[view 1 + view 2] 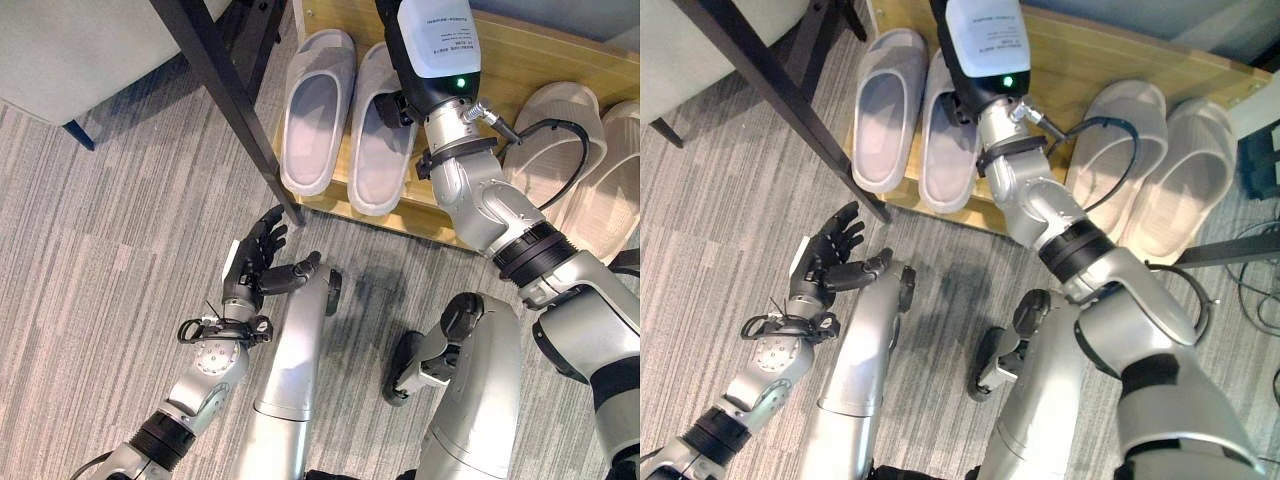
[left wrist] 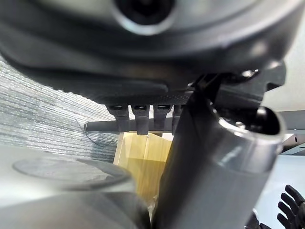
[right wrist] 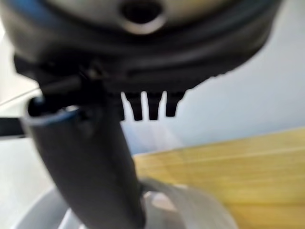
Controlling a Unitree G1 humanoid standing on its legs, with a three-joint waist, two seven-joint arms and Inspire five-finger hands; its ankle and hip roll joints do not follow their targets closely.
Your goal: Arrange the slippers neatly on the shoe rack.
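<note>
Your wooden shoe rack [image 1: 520, 70] lies low on the far side of the scene, resting on grey striped carpet [image 1: 90, 250]. Four slippers sit on it in two pairs. The grey pair is at the left: the left grey slipper [image 1: 318, 110] and the right grey slipper [image 1: 380, 140] lie side by side, a narrow gap between them, with their near ends hanging just past the rack's near edge. The beige pair is at the right: the left beige slipper [image 1: 1115, 140] and the right beige slipper [image 1: 1185, 175] also lie side by side.

Your right arm reaches far over the rack, the hand's thumb over the right grey slipper. Your right hand [image 3: 95, 181] is seen in the right wrist view just above a pale slipper and the yellow rack board; its fingers run straight and you cannot tell whether they touch the slipper.

Your left hand [image 1: 255, 262] hovers over the carpet, near and left of the rack, fingers spread and relaxed, holding nothing. A dark furniture leg [image 1: 230, 100] slants between it and the grey pair.
</note>
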